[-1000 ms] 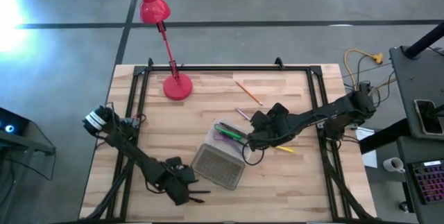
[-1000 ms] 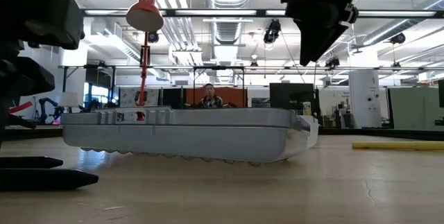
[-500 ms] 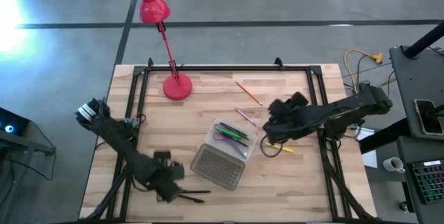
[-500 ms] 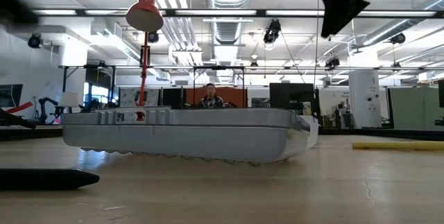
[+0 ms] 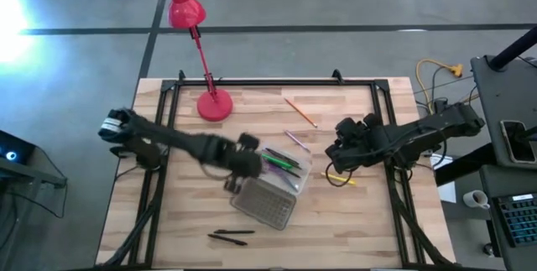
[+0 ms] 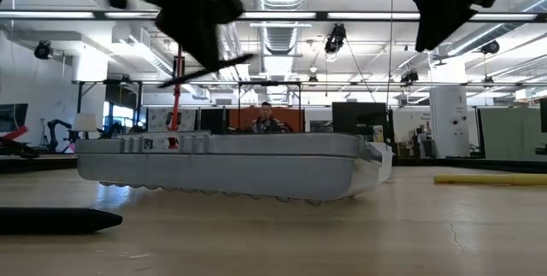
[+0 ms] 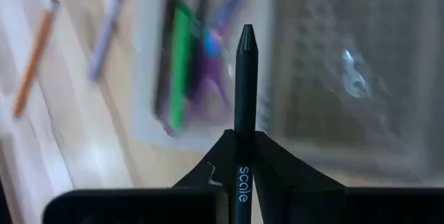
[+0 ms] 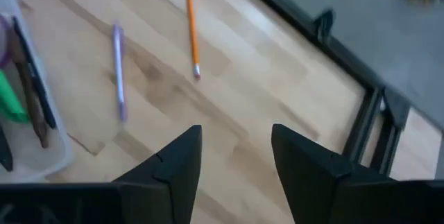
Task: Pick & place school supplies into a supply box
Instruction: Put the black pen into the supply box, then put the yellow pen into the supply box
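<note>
Two arms are over the tabletop [image 5: 168, 212]. You see the left claw [image 5: 246, 164] above the near-left edge of the box [image 5: 284, 164], its fingers closed on a black pen [image 7: 244, 85]. In the left wrist view the pen stands straight out between the fingers, tip forward, with the box contents blurred beyond it. In the low view the pen [image 6: 205, 71] is held in the air, tilted, above the box.

The box is open. Its tray holds a green marker [image 5: 280, 161] and several dark pens beside it; a purple item shows among them in the left wrist view, but you cannot tell what it is. The grey gridded lid [image 5: 263, 200] lies flat against the tray's near side, toward the front of the tabletop.

The right claw [image 5: 340, 155] is raised just right of the box, fingers apart and holding nothing; the right wrist view shows the gap between them clearly.

Supplies outside the box:
- Orange pencil [image 5: 299, 112], toward the back, well apart from the box.
- Purple pencil [image 5: 294, 138], just behind the box.
- Yellow pencil [image 5: 340, 178], below the right claw.
- Two black pens [image 5: 230, 236], near the front edge, in front of the lid.

The red lamp [image 5: 201, 44] stands at the back left corner.
</note>
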### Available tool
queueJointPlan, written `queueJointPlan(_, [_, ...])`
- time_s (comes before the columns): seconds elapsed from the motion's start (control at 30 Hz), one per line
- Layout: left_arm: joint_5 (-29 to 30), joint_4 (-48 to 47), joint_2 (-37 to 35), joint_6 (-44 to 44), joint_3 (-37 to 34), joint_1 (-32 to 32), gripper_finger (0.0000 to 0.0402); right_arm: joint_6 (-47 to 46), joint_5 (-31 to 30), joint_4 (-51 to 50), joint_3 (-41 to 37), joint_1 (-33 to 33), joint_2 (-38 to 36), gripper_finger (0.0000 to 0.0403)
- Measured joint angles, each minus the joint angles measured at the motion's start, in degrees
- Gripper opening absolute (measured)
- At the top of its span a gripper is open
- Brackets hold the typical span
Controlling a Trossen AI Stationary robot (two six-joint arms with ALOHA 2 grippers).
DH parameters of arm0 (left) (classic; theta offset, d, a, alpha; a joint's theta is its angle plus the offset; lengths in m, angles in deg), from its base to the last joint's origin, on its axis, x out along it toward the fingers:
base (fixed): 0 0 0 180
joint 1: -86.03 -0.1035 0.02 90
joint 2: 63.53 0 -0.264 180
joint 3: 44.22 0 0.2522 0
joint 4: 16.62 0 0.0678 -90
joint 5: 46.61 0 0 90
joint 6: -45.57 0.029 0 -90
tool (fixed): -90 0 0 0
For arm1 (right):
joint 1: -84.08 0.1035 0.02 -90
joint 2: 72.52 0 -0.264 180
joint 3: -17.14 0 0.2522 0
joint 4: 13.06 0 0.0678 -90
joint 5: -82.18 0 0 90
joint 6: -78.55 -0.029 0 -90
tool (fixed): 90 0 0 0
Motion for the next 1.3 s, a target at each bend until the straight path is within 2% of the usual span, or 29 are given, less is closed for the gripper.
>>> queueJointPlan(0.17, [-5.7, 9.8, 3.7, 6.7, -0.1, -7.1, 0.0015, -6.9, 3.1, -0.5, -1.8, 0.1, -0.4, 0.0157])
queueJointPlan(0.27, [-11.9, 15.8, 6.3, 7.6, -0.1, -8.6, 0.0015, -9.4, 5.9, -0.4, -3.0, 0.1, -0.6, 0.015])
queueJointPlan(0.33, [-14.7, 19.2, 8.2, 7.8, -0.1, -8.6, 0.0015, -11.5, 10.0, -0.6, -4.2, 0.0, -0.7, 0.0147])
queueJointPlan(0.43, [-15.7, 24.5, 10.8, 8.9, -0.1, -8.5, 0.0016, -12.8, 19.0, -0.6, -6.7, -0.3, -1.0, 0.0147])
queueJointPlan(0.5, [-15.5, 25.8, 12.2, 9.1, -0.1, -8.6, 0.0018, -10.1, 23.6, -0.2, -8.6, 0.7, -1.1, 0.0151])
queueJointPlan(0.6, [-15.0, 25.2, 13.7, 7.8, -0.1, -9.1, 0.0038, -3.3, 25.8, 3.6, -11.4, 4.0, -1.1, 0.0161])
queueJointPlan(0.8, [-14.4, 21.8, 13.0, 1.7, -0.1, -9.9, 0.0131, 9.9, 27.3, 18.4, -17.0, 10.0, -1.0, 0.0188])
queueJointPlan(1.0, [-6.9, 18.7, 8.3, -0.1, -0.1, -9.1, 0.0209, 12.1, 26.8, 24.3, -22.9, 10.9, -0.7, 0.0208])
queueJointPlan(1.1, [-4.5, 14.6, 3.7, -5.7, -0.1, -7.5, 0.0218, 13.2, 26.8, 25.7, -24.6, 10.8, 0.4, 0.021])
queueJointPlan(1.3, [-3.6, 9.6, -6.5, -19.5, -2.3, -1.5, 0.0203, 21.1, 26.9, 38.4, -28.1, 10.8, 4.6, 0.0206])
